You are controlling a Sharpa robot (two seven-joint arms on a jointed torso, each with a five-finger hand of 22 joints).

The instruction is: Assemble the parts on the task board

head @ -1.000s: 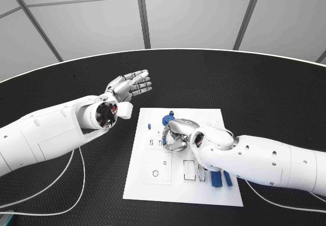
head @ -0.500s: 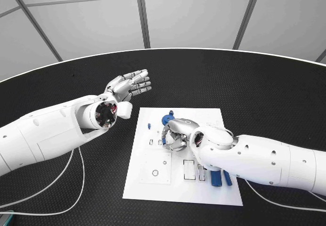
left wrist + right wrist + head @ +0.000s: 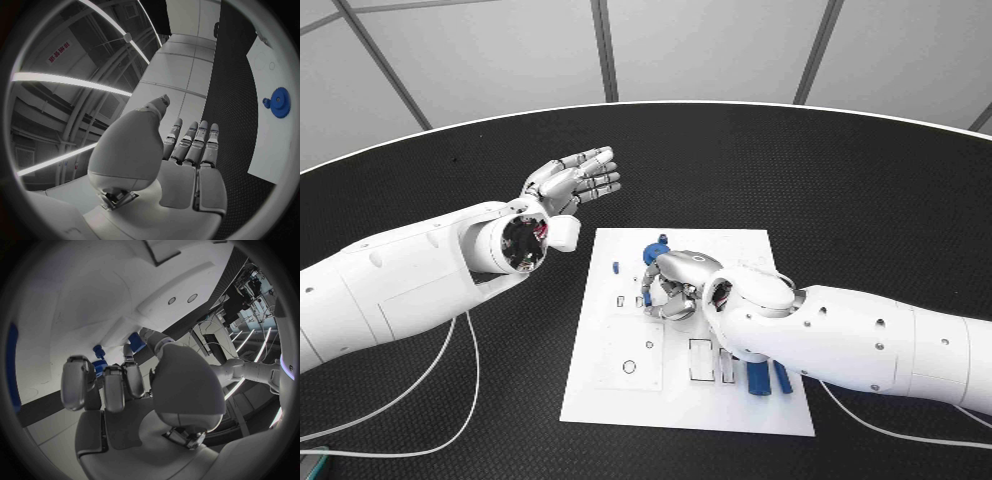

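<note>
Blue gear (image 3: 655, 251) sits beside right hand (image 3: 678, 283) on task board (image 3: 632, 350).

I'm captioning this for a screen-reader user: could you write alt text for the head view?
The right robot hand is curled down over small blue parts near the far end of the white task board on a black table. The left robot hand is raised beside the board, open and holding nothing.

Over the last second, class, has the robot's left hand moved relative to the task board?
No. In the head view the left hand hovers open above the black table, beyond the task board's far left corner, exactly as before.
</note>
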